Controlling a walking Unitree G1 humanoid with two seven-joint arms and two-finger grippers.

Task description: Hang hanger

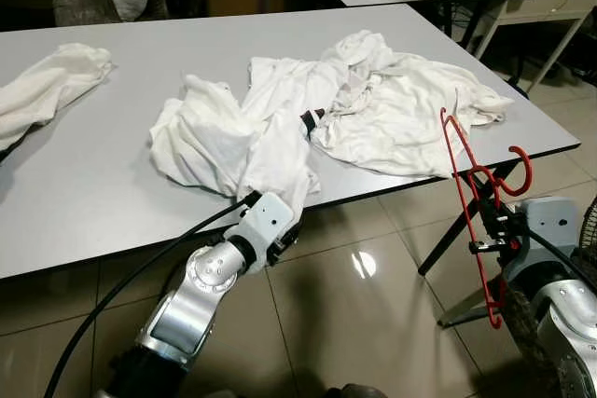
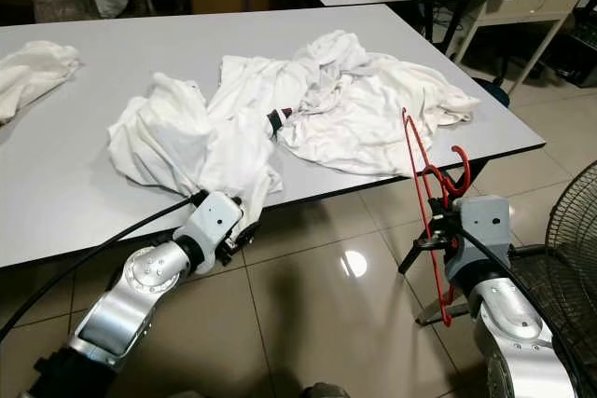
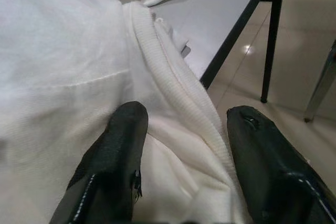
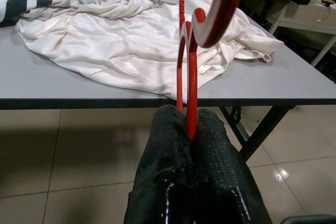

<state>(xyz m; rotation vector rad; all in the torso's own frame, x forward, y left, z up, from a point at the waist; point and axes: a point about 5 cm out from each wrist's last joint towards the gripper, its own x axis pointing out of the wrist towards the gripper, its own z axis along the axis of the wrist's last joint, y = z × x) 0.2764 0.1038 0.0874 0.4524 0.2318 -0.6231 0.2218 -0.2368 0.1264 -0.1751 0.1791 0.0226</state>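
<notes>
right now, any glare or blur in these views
Left eye view: a bright lamp reflection glares on the glossy floor tiles, the rest sharp. Right wrist view: the red hanger and right gripper are soft, too close to focus. Left wrist view: the white garment looks slightly washed out.

A grey-white surface [image 1: 140,72] with a dark edge and black legs stands on a glossy tiled floor [image 1: 373,305]. A heap of crumpled white garments [image 1: 326,109] lies across its middle, one fold hanging over the near edge. Another white cloth [image 1: 47,86] lies apart at its left end.
</notes>
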